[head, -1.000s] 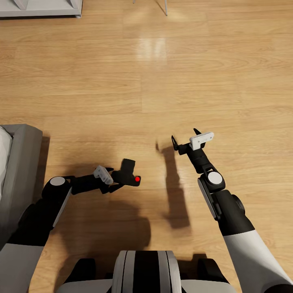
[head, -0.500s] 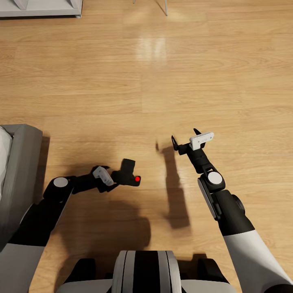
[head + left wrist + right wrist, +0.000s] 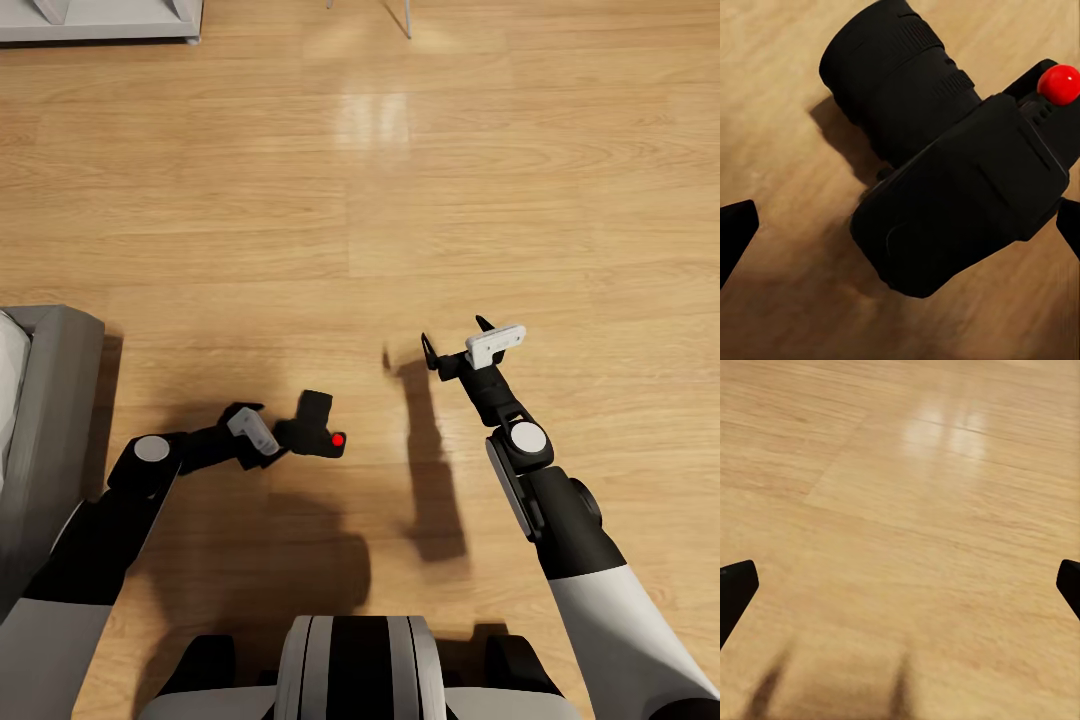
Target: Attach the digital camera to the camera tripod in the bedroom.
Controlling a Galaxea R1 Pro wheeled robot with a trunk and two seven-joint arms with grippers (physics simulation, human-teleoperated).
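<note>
The digital camera (image 3: 317,427) lies on the light wood floor, a chunky black body with its lens pointing away from me and a red button (image 3: 338,440). My left gripper (image 3: 272,435) is open just to the left of it; in the left wrist view the camera (image 3: 945,172) sits between the two widely spread fingertips (image 3: 735,229), which stay apart from it. My right gripper (image 3: 455,335) hangs open over bare floor to the right, nothing between its fingertips (image 3: 735,585). I cannot make out the camera tripod for certain.
A grey bed frame (image 3: 50,400) stands at the left edge beside my left arm. A white shelf base (image 3: 100,20) is at the top left. A thin pale leg (image 3: 403,20) of some stand reaches in at the top edge. Open floor lies ahead.
My left arm has drawn back a little from the camera, its elbow shifting slightly. The camera stays where it lay. The right arm has not moved.
</note>
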